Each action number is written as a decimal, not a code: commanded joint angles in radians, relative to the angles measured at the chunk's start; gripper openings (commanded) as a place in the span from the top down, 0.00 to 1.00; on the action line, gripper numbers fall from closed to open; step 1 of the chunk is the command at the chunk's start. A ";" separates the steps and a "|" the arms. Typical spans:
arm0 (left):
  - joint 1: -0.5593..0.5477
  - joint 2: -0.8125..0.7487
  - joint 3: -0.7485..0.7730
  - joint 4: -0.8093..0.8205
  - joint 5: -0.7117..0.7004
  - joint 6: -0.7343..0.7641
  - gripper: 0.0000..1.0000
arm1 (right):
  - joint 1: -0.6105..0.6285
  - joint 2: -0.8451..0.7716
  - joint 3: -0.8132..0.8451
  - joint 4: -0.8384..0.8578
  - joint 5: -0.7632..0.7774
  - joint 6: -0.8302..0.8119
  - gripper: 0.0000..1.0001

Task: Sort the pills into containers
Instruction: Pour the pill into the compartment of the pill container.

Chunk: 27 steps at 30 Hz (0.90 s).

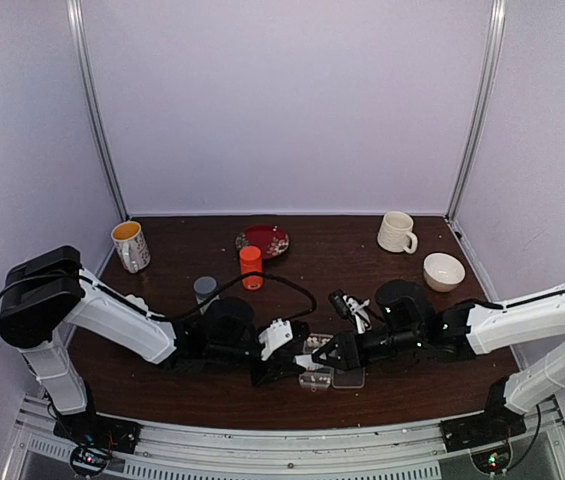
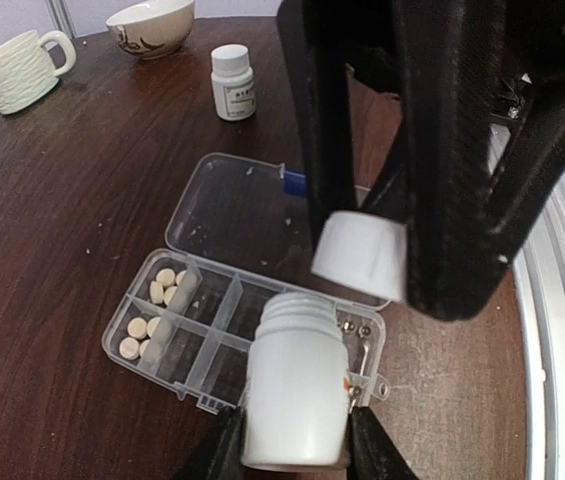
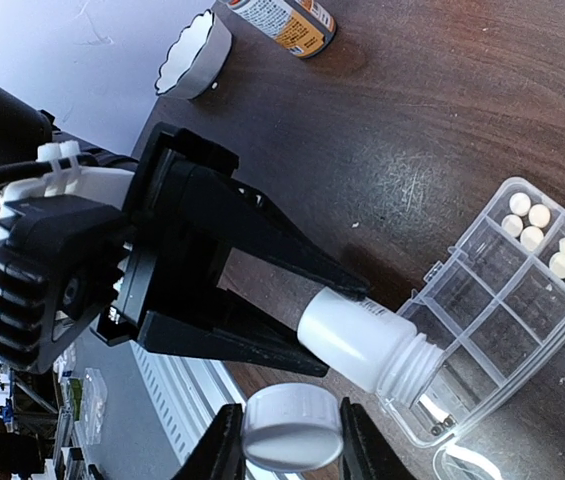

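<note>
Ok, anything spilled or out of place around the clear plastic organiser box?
Nothing stands out. The small cream pills all sit inside two compartments of the clear plastic organiser box; none lie loose on the dark wooden table. Only faint whitish specks dot it.

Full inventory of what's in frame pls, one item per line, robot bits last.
pills: about eight, cream, four each in two end compartments
organiser box: 1, clear, lid open, near edge between the arms
open bottle: 1, white, tilted, mouth at the box
cap: 1, white, above the box
capped bottle: 1, white, upright beyond the box
orange bottle: 1, orange, mid-table
plate: 1, red, back
white mug: 1, back right
patterned mug: 1, yellow inside, back left
bowl: 1, white, right
small cup: 1, grey, beside orange bottle
table: dark brown
left gripper: shut on open bottle
right gripper: shut on cap
</note>
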 commanded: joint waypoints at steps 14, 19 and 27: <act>0.007 0.028 0.057 -0.040 -0.003 -0.011 1.00 | 0.009 0.103 0.030 0.078 0.020 0.022 1.00; 0.006 0.034 0.085 -0.092 0.030 0.001 1.00 | 0.007 0.148 0.039 -0.001 0.071 0.021 1.00; 0.007 0.038 0.085 -0.097 0.023 0.000 1.00 | 0.005 0.037 0.031 0.050 0.080 0.012 1.00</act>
